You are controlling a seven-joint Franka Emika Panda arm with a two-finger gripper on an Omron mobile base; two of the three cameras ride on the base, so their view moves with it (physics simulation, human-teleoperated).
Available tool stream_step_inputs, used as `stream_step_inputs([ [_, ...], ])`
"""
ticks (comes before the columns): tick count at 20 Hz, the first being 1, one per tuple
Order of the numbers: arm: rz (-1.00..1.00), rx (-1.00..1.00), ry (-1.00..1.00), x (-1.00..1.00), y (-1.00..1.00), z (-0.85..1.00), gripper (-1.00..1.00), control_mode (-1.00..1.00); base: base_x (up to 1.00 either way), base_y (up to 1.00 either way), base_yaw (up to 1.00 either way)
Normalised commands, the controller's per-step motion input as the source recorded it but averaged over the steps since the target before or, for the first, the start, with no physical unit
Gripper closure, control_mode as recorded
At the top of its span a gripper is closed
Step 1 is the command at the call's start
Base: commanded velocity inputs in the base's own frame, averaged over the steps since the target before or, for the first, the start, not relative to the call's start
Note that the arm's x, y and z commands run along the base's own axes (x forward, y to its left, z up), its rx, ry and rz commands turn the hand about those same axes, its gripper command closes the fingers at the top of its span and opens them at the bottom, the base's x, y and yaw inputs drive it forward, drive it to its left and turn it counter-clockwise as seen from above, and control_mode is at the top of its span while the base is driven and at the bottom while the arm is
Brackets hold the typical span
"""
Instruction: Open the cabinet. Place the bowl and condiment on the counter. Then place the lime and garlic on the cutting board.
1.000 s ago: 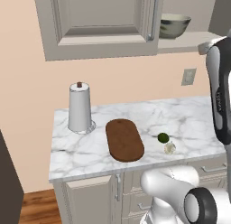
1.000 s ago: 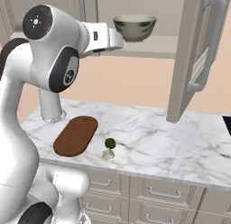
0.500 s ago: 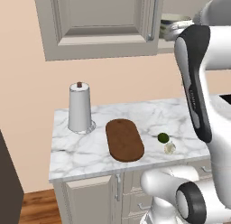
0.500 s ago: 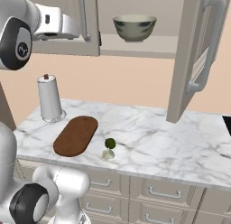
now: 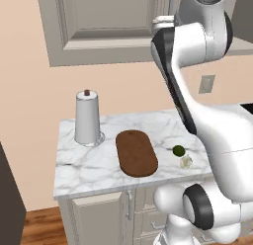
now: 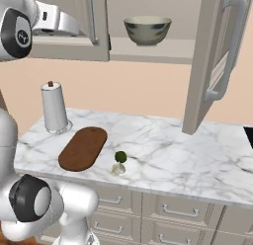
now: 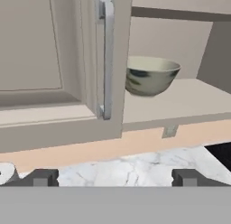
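The cabinet point(image 6: 74, 21) hangs on the wall above my table point(image 6: 163, 150). Its right door point(image 6: 217, 61) is swung open toward me, while the left door point(image 7: 40, 60) is shut, its long bar handle point(image 7: 106, 60) running down the inner edge. On the shelf point(image 7: 180, 101) inside the open half stands the bowl point(image 6: 147, 30), upright and a little back from the shelf's front lip, just right of the shut door's handle. I cannot make out the condiment bottle anywhere.

The table is a white marble slab with grey veins over low drawer units point(image 6: 173, 212). At its far left stands a paper-towel roll point(image 6: 53, 108). Near it, to the right and closer to me, the cutting board point(image 6: 83, 148) lies flat with nothing on it. Right of the board, apart from it, sits the lime point(image 6: 120, 156), and the garlic point(image 6: 118, 168) lies just beside the lime on the near side, close to the table's front edge. Both rest on the marble, not on the board.

My pincer point(image 7: 115, 177) is raised in front of the cabinet, level with the handle of the shut left door, well above the table. Its fingertips point(image 7: 41, 177) stand wide apart with nothing between them.
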Motion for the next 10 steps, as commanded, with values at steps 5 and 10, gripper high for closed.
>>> stream_step_inputs([
  [5, 0.0, 0.17, -0.03, 0.55, -0.48, -0.02, -1.0, -1.0, 0.0, 0.0, 0.0],
  [10, 0.15, 0.11, 0.0, 0.92, 0.09, -0.09, -1.0, -1.0, 0.0, 0.0, 0.0],
])
